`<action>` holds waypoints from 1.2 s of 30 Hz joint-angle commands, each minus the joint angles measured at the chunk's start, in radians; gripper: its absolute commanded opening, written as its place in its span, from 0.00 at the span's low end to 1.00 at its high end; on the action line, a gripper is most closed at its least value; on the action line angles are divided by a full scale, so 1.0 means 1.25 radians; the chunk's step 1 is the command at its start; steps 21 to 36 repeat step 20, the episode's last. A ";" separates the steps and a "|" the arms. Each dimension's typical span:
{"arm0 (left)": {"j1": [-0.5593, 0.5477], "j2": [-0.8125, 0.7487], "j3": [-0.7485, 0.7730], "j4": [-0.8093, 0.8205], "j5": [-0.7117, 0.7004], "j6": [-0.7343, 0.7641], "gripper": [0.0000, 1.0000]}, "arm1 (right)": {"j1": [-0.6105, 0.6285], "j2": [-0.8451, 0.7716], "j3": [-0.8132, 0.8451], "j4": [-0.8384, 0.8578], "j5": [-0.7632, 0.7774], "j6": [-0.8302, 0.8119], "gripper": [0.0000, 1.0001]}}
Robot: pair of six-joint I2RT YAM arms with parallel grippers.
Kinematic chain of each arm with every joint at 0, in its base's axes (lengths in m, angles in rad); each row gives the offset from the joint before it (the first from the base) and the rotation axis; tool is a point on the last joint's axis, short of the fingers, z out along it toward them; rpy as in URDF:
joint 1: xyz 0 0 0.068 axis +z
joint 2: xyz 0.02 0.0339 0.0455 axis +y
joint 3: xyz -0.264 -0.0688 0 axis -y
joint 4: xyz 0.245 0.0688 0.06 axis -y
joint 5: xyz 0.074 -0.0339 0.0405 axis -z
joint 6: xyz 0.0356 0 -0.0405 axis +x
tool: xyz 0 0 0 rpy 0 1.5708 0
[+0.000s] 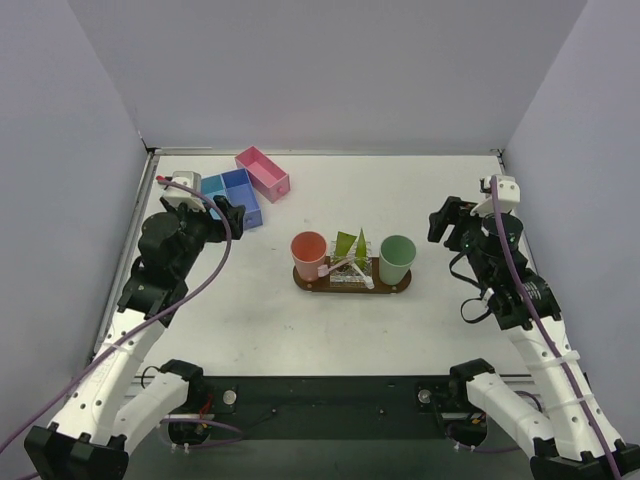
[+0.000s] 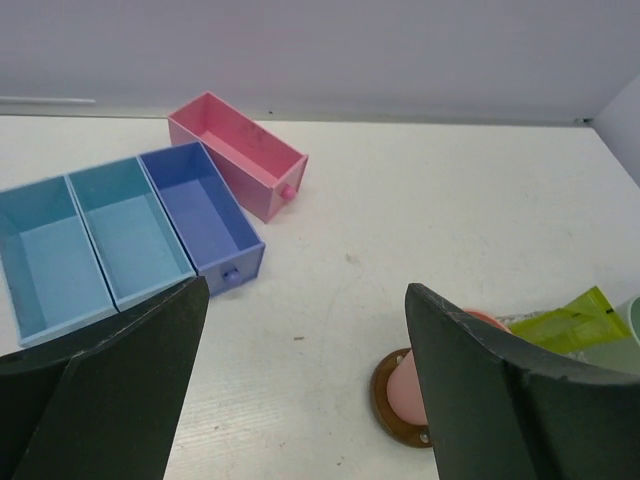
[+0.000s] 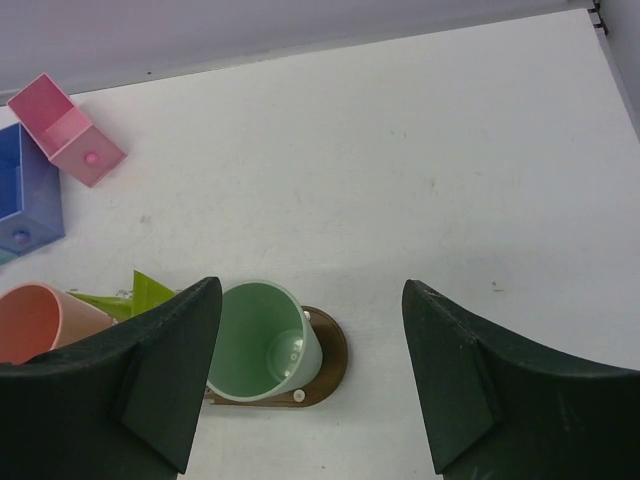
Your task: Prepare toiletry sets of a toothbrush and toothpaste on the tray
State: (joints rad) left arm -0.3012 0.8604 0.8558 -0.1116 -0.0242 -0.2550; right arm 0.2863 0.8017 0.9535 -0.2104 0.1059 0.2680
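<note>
The dark brown tray (image 1: 401, 285) lies at the table's middle. A salmon-pink cup (image 1: 309, 255) stands on its left end and a green cup (image 1: 396, 258) on its right end. Between the cups lie two yellow-green toothpaste tubes (image 1: 351, 243) and pale toothbrushes (image 1: 345, 265), crossed over each other. My left gripper (image 1: 228, 215) is open and empty, up left of the tray. My right gripper (image 1: 447, 222) is open and empty, up right of the tray. The right wrist view shows the green cup (image 3: 258, 338) empty, with the tray end (image 3: 333, 360) under it. The left wrist view shows the tray's left end (image 2: 392, 404).
Blue box bins (image 1: 233, 195) and a pink box bin (image 1: 262, 172) sit at the back left; they also show in the left wrist view, the blue bins (image 2: 120, 235) beside the pink bin (image 2: 238, 152). Grey walls enclose the table on three sides.
</note>
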 commanded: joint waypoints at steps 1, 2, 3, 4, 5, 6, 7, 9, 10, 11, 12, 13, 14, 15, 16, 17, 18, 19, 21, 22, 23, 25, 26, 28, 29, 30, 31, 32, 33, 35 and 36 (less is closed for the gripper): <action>-0.001 -0.031 -0.002 0.066 -0.093 0.003 0.91 | -0.006 -0.011 -0.013 0.037 0.049 -0.009 0.68; -0.001 -0.039 -0.004 0.066 -0.108 -0.001 0.91 | -0.006 -0.012 -0.012 0.037 0.050 -0.009 0.68; -0.002 -0.043 -0.006 0.066 -0.111 -0.002 0.91 | -0.006 -0.011 -0.012 0.038 0.050 -0.011 0.68; -0.001 -0.048 -0.011 0.067 -0.117 -0.005 0.91 | -0.006 -0.009 -0.013 0.038 0.050 -0.011 0.67; -0.001 -0.056 -0.012 0.072 -0.118 -0.007 0.91 | -0.006 -0.009 -0.013 0.038 0.050 -0.011 0.68; -0.001 -0.060 -0.016 0.075 -0.117 -0.006 0.91 | -0.006 -0.007 -0.014 0.038 0.050 -0.011 0.67; -0.001 -0.064 -0.020 0.078 -0.116 -0.003 0.91 | -0.004 -0.006 -0.013 0.038 0.050 -0.012 0.67; -0.001 -0.073 -0.026 0.078 -0.117 -0.003 0.91 | -0.006 -0.002 -0.014 0.038 0.050 -0.014 0.67; -0.001 -0.076 -0.027 0.077 -0.117 -0.002 0.91 | -0.006 -0.002 -0.015 0.038 0.052 -0.014 0.67; -0.001 -0.080 -0.028 0.078 -0.118 -0.002 0.91 | -0.004 -0.002 -0.017 0.039 0.053 -0.016 0.67; -0.001 -0.082 -0.029 0.077 -0.119 -0.002 0.91 | -0.006 -0.001 -0.017 0.042 0.054 -0.017 0.67; -0.001 -0.085 -0.031 0.078 -0.122 -0.002 0.91 | -0.004 -0.002 -0.015 0.042 0.055 -0.018 0.67; -0.001 -0.088 -0.032 0.077 -0.122 -0.002 0.91 | -0.006 0.000 -0.014 0.042 0.056 -0.018 0.67; -0.001 -0.088 -0.031 0.078 -0.123 -0.001 0.92 | -0.004 0.000 -0.013 0.041 0.056 -0.019 0.67; -0.001 -0.088 -0.029 0.077 -0.125 0.000 0.92 | -0.006 0.000 -0.013 0.041 0.056 -0.020 0.67; -0.001 -0.087 -0.027 0.077 -0.125 0.000 0.92 | -0.004 -0.001 -0.013 0.041 0.058 -0.020 0.67; -0.001 -0.087 -0.027 0.077 -0.125 0.002 0.92 | -0.004 -0.002 -0.013 0.041 0.059 -0.020 0.67; -0.001 -0.087 -0.028 0.078 -0.125 0.002 0.92 | -0.004 -0.003 -0.014 0.039 0.060 -0.020 0.67; -0.001 -0.089 -0.027 0.077 -0.124 0.003 0.92 | -0.006 -0.002 -0.014 0.039 0.060 -0.020 0.67; -0.001 -0.089 -0.027 0.077 -0.124 0.003 0.92 | -0.006 -0.002 -0.014 0.039 0.060 -0.020 0.67; -0.001 -0.089 -0.027 0.077 -0.124 0.003 0.92 | -0.006 -0.002 -0.014 0.039 0.060 -0.020 0.67; -0.001 -0.089 -0.027 0.077 -0.124 0.003 0.92 | -0.006 -0.002 -0.014 0.039 0.060 -0.020 0.67; -0.001 -0.089 -0.027 0.077 -0.124 0.003 0.92 | -0.006 -0.002 -0.014 0.039 0.060 -0.020 0.67; -0.001 -0.089 -0.027 0.077 -0.124 0.003 0.92 | -0.006 -0.002 -0.014 0.039 0.060 -0.020 0.67; -0.001 -0.089 -0.027 0.077 -0.124 0.003 0.92 | -0.006 -0.002 -0.014 0.039 0.060 -0.020 0.67; -0.001 -0.089 -0.027 0.077 -0.124 0.003 0.92 | -0.006 -0.002 -0.014 0.039 0.060 -0.020 0.67; -0.001 -0.089 -0.027 0.077 -0.124 0.003 0.92 | -0.006 -0.002 -0.014 0.039 0.060 -0.020 0.67; -0.001 -0.089 -0.027 0.077 -0.124 0.003 0.92 | -0.006 -0.002 -0.014 0.039 0.060 -0.020 0.67; -0.001 -0.089 -0.027 0.077 -0.124 0.003 0.92 | -0.006 -0.002 -0.014 0.039 0.060 -0.020 0.67; -0.001 -0.089 -0.027 0.077 -0.124 0.003 0.92 | -0.006 -0.002 -0.014 0.039 0.060 -0.020 0.67; -0.001 -0.089 -0.027 0.077 -0.124 0.003 0.92 | -0.006 -0.002 -0.014 0.039 0.060 -0.020 0.67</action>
